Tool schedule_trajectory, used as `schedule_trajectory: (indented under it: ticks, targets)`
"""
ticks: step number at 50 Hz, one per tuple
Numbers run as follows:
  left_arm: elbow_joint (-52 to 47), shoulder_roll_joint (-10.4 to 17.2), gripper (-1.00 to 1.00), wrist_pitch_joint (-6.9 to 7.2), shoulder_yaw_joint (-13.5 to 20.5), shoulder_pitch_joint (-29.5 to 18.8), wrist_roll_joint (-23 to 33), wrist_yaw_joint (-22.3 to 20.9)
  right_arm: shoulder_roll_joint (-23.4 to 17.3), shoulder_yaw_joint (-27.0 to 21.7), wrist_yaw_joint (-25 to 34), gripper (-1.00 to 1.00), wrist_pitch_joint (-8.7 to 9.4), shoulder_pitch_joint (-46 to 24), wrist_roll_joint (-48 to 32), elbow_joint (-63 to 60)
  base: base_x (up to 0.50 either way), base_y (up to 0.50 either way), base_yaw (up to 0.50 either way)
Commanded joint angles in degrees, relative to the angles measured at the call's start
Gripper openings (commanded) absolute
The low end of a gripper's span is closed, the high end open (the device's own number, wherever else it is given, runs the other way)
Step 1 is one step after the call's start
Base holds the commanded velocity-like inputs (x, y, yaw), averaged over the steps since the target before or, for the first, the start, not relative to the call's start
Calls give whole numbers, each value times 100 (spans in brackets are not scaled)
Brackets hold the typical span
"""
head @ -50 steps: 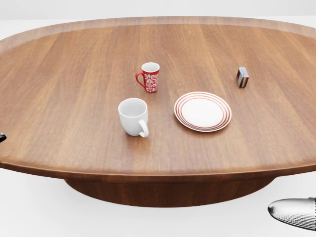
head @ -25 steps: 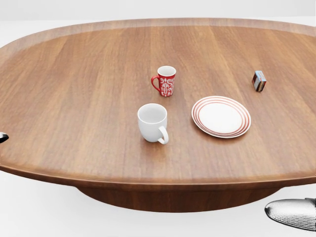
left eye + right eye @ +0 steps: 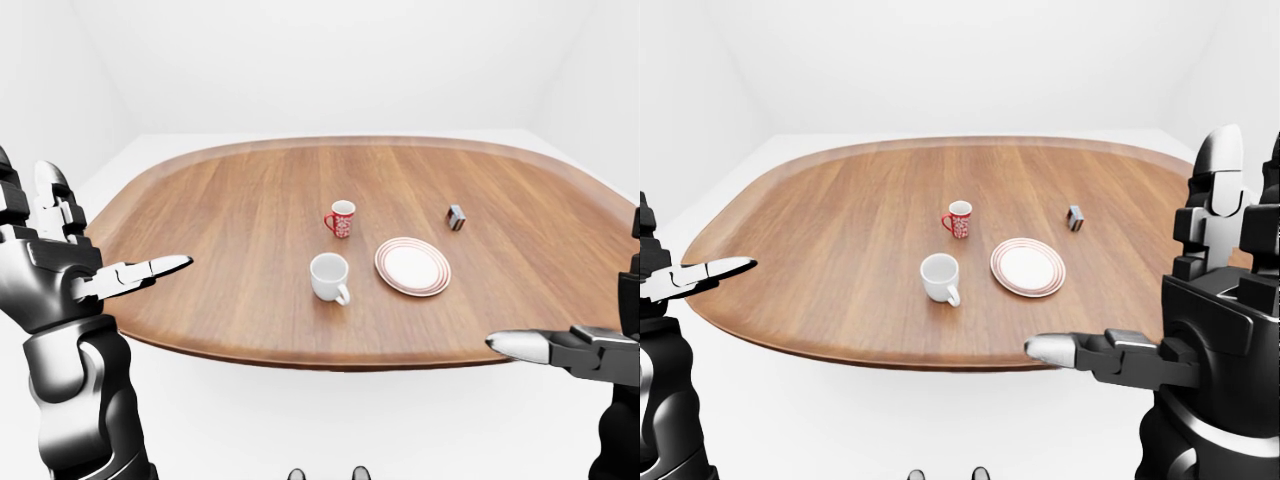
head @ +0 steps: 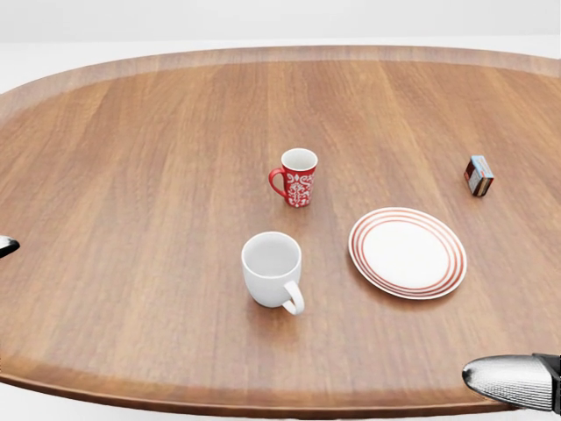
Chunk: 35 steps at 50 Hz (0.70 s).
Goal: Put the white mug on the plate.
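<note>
The white mug (image 4: 273, 268) stands upright and empty on the wooden table (image 4: 131, 175), its handle turned toward the table's near edge and slightly right in the head view. The plate (image 4: 408, 253), white with thin red rings round its rim, lies flat just to the mug's right, apart from it, with nothing on it.

Left hand (image 3: 62, 268) raised at the left-eye view's left, fingers spread open, right hand (image 3: 1210, 300) raised at the right-eye view's right, fingers apart, both empty
</note>
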Motion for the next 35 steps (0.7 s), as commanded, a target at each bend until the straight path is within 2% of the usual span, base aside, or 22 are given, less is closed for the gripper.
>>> schedule_trajectory:
  ticks: [1, 20, 35]
  targets:
    - [149, -160, 100, 0, -253, 201, 59, -37, 152, 143, 163, 100, 0, -129, -149, -1, 37, 0, 0]
    - [159, -159, 100, 0, -264, 192, 67, -36, 32, 162, 40, 100, 0, -110, -20, -1, 37, 0, 0]
    - [143, -173, 100, 0, -257, 214, 75, -49, 224, 187, 263, 100, 0, -103, -253, -1, 37, 0, 0]
